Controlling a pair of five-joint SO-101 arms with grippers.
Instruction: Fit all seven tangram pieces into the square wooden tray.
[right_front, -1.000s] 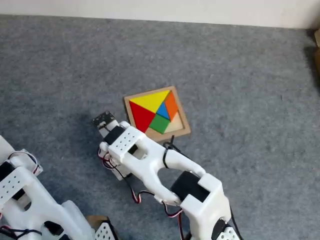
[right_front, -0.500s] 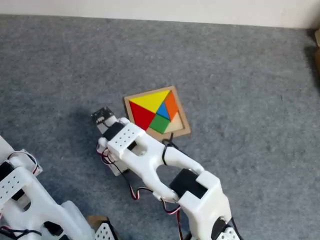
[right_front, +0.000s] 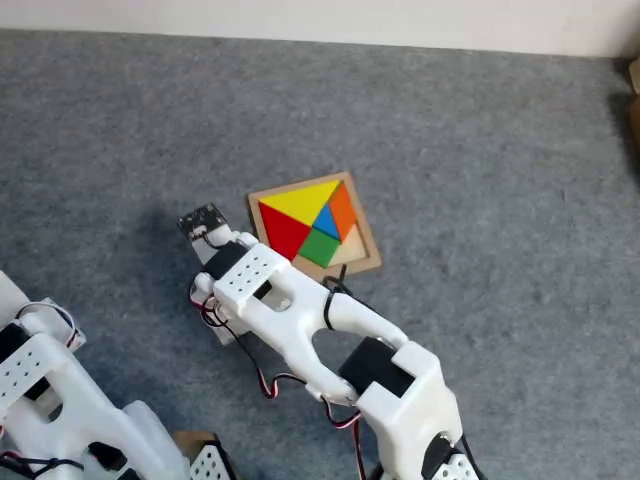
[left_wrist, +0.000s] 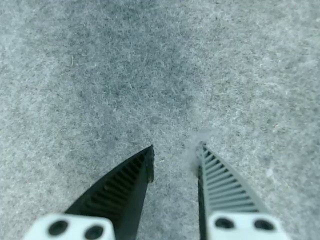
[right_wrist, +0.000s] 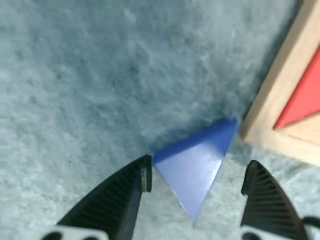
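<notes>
The square wooden tray lies mid-table holding a yellow triangle, a red triangle, a green piece, an orange piece and a small blue piece. A strip of its floor is bare. In the right wrist view a blue triangle lies flat on the carpet, one tip touching the tray's corner. My right gripper is open, one finger on each side of that triangle. My left gripper is open over bare carpet, holding nothing.
Grey carpet covers the whole table. The right arm stretches from the near edge to the tray's left side. The left arm sits at the near left corner. A pale wall strip bounds the far side.
The right arm's wrist has edged a little farther out and to the left beside the tray. The tray and its pieces have not moved.
</notes>
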